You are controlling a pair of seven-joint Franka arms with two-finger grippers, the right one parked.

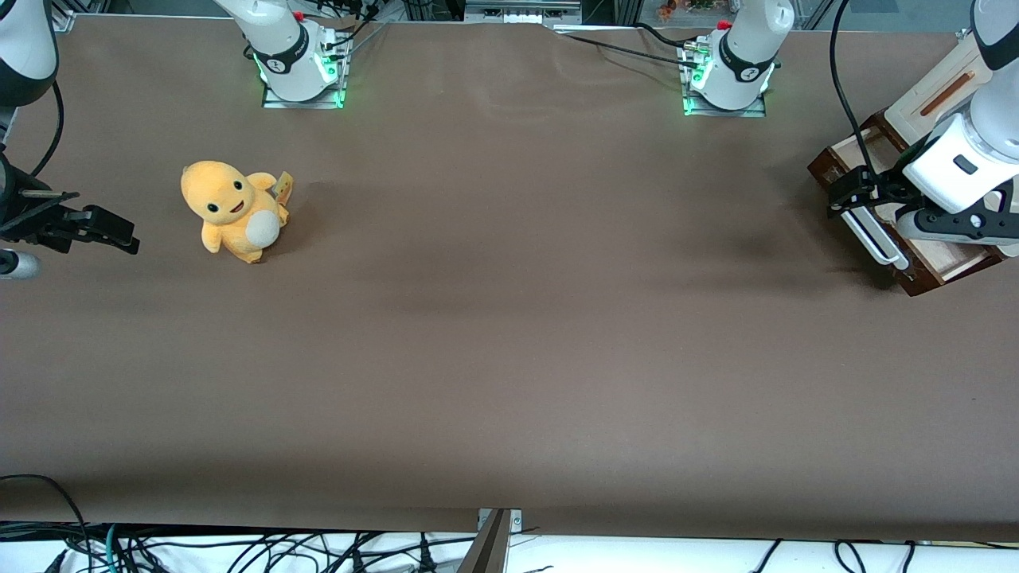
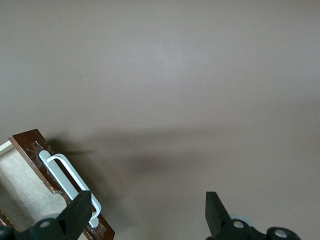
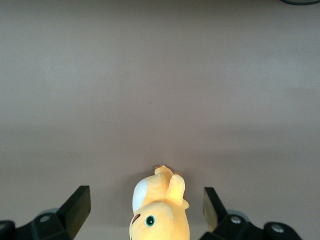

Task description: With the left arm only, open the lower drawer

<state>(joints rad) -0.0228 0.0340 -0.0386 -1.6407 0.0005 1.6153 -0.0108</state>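
The left arm hangs over the pulled-out drawer, its pincer spread apart and empty, not touching the white handle.

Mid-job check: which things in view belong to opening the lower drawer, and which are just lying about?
Part of the job:
- lower drawer, pulled out, pale inside showing
- its white bar handle
- left arm, with its pincer open, above the handle, not gripping it

Just lying about:
- yellow plush toy, toward the parked arm's end of the table
- cream cabinet panel above the drawer
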